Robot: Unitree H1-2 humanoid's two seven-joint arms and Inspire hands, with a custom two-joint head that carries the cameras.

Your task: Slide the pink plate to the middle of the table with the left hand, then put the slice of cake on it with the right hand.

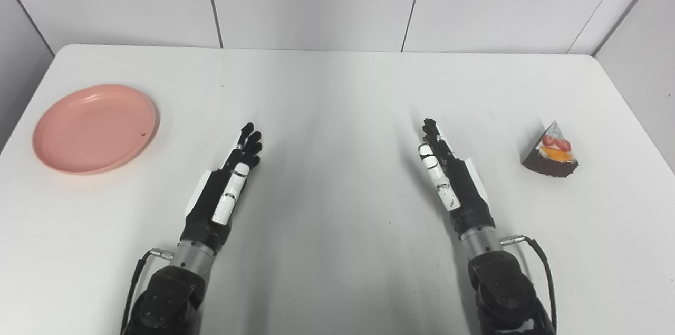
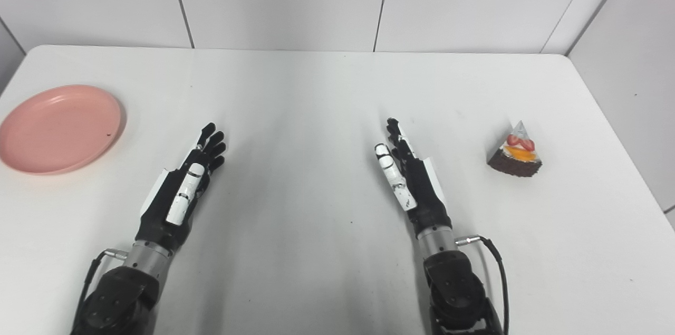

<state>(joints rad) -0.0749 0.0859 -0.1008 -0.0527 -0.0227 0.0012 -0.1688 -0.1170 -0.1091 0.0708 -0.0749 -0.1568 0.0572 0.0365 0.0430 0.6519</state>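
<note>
On the white table (image 1: 337,250), well to the left of its middle and close to the left edge, lies the pink plate (image 1: 95,128), flat and with nothing on it but a tiny dark speck near its right rim. To the right of the plate and nearer the robot, well apart from it, is the left hand (image 1: 228,182): its fingers (image 1: 252,144) are stretched out straight, lying close side by side, and point away from the robot toward the far wall; it holds nothing and touches neither plate nor cake. Farther right of the plate, past the table's middle, the right hand (image 1: 448,176) is held the same way, fingers extended and pointing away, thumb side up, with nothing in its grasp. Whether either hand rests on the tabletop or hovers just above it cannot be told. The slice of cake (image 1: 551,151) stands far across the table from the plate, near the right edge, beyond and to the right of the right hand and apart from it; it is a dark wedge topped with cream, strawberry and orange fruit.
</note>
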